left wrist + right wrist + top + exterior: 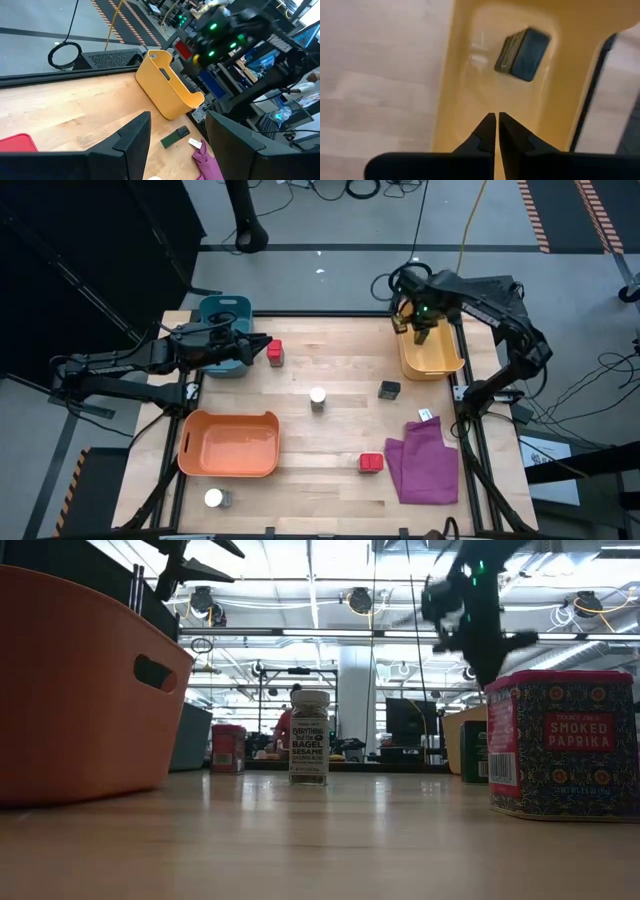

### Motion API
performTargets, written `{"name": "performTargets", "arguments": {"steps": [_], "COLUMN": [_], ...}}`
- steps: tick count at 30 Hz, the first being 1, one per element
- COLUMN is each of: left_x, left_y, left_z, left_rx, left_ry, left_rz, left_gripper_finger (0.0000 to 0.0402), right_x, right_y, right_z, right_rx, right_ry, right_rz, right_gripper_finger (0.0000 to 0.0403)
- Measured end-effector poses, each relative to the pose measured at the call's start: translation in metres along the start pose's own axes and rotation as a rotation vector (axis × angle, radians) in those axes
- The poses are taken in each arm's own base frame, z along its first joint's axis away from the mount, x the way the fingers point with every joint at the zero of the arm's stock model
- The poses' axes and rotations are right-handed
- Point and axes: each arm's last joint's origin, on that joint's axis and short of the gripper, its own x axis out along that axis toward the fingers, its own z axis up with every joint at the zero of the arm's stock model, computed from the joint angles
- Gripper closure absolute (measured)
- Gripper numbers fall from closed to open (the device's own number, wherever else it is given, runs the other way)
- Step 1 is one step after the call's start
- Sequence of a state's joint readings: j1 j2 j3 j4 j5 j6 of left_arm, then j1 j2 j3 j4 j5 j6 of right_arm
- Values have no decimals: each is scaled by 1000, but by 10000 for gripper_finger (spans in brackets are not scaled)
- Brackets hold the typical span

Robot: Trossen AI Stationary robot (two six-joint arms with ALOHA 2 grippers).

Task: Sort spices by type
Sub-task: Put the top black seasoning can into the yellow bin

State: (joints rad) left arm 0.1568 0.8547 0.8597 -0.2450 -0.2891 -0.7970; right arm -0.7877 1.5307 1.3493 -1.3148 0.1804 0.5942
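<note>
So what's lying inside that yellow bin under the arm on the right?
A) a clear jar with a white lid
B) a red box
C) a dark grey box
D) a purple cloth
C: the right wrist view looks straight down past the shut right gripper into the yellow bin, where one dark grey box lies on the bottom.

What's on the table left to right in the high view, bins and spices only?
white-lidded jar → teal bin → orange bin → red box → white-lidded jar → red box → dark grey box → yellow bin
</note>
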Motion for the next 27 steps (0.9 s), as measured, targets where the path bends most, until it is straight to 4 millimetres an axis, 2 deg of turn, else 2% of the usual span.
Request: {"name": "performTargets", "arguments": {"steps": [5, 9, 27], "left_x": [0, 0, 0], "left_y": [0, 1, 1], "left_z": [0, 1, 1], "left_rx": [1, -2, -10], "left_ry": [-15, -19, -21], "left_rz": [15, 19, 19], "left_gripper_finger": [206, 206, 206], "right_x": [56, 81, 90], "right_y": [-7, -14, -35], "right_z": [-8, -16, 5], "right_rx": [8, 23, 90], "right_ry": [34, 63, -58], "right_rz": [-22, -41, -53], "right_gripper_finger": [402, 403, 403]}}
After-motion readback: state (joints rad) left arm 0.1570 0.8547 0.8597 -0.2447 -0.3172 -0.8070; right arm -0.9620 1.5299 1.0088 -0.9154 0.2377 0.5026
